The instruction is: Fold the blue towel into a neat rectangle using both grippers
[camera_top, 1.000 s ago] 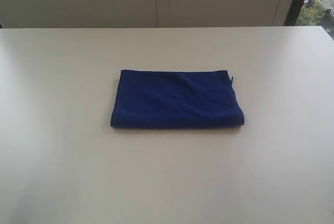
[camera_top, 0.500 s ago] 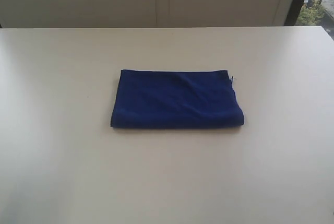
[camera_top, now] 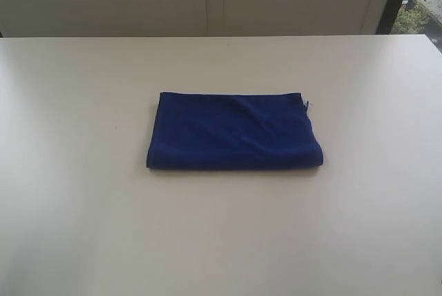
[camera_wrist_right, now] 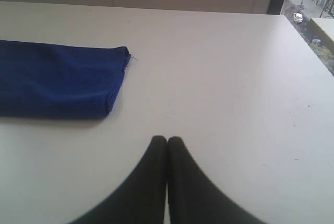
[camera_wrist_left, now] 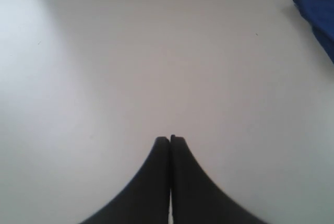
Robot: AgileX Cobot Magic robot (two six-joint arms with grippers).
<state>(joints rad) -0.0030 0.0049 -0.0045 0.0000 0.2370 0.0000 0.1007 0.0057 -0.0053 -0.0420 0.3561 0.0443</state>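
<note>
- Exterior view: the deep blue soft microfibre towel lies on the pale smooth tabletop, already a flat rectangle of stacked layers. Neither arm shows in this view.
- Risk, as I judge it: the fold looks done, so any fresh contact can only spoil it. A claw pushed against the cloth with its tips together would drag the top layer and rumple the edges.
- The edge nearest the camera looks rounded and puffy. A nudge there could let the layers slide apart or spring open.
- A small loose thread or tag sticks out at one far corner. A passing fingertip could snag it and pull that corner askew.
- Left claw: its black tips are pressed together and pinch nothing. It hangs over bare table. The towel lies ahead of it and off toward the other arm, well apart, with only a corner in sight.
- Right claw: also pressed together and empty. The towel lies ahead and off toward the other arm, nearer than for the left but not touching.
</note>
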